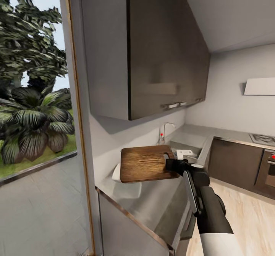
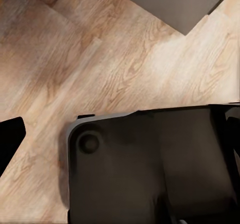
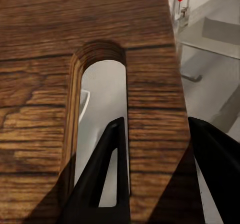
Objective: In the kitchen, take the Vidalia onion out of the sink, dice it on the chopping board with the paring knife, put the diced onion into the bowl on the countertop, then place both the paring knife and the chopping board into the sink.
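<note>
Chopping board [image 1: 144, 163] above countertop [image 1: 160, 202], bowl [image 1: 128, 187] beneath, sink [image 1: 187, 147] behind.

Right arm: extended forward, wrist level, right gripper [image 1: 170, 163] clamped on the chopping board [image 1: 144, 163] handle strip, one finger [image 3: 102, 176] through its slot.

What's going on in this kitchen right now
The right gripper is holding the chopping board by its handle end, lifted above the countertop. One finger passes through the board's handle slot. The white bowl sits on the countertop under the board. The sink, with its tap, lies just beyond the board, so the board looks to be on its way there. The left wrist view looks down on wooden floor.
</note>
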